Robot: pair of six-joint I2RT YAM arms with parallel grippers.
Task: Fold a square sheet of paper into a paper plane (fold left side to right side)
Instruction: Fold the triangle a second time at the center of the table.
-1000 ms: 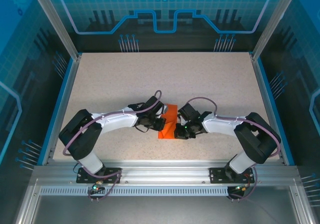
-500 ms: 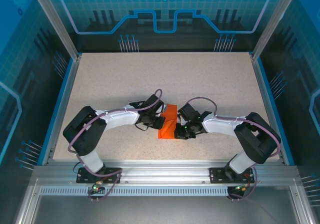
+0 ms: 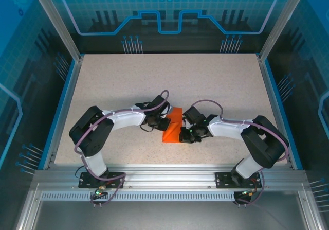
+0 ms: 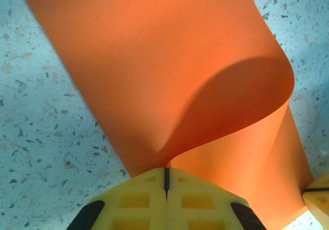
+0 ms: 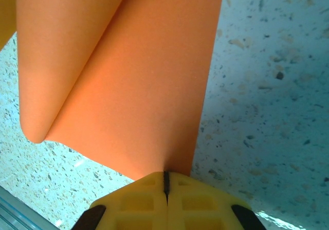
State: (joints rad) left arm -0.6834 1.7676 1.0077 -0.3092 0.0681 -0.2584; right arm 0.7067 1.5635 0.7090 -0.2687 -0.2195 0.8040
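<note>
Two tools are shut tight, and both have hold of the same thing: the square sheet of paper; it sits near the middle of the tabletop, a little below the centre of the top view, right between my two arms; it is bright orange, and it looks narrower than a square because one part is bent over the other.

My left tool pinches the paper from the left of that frame; in the left wrist view its yellow fingers meet with no gap at the bottom of the frame, and the paper comes out from between them; I hold that edge up off the tabletop so the sheet can roll over to the other side; that is why it curls in a soft hump at the right of that view, with a dark shadow under it; the bend is round, not a sharp crease.

My right tool pinches the paper from the right, lower in the top view; in the right wrist view its fingers are closed too, and the sheet runs up from them, with a rounded roll at the lower left; I think this grip is there to stop the sheet from sliding while the left side comes over.

I judge the left-to-right fold as about half done; the edges must line up, then the bend must be pressed flat; thin paper like this could slip or crease crooked if I pull too hard.
</note>
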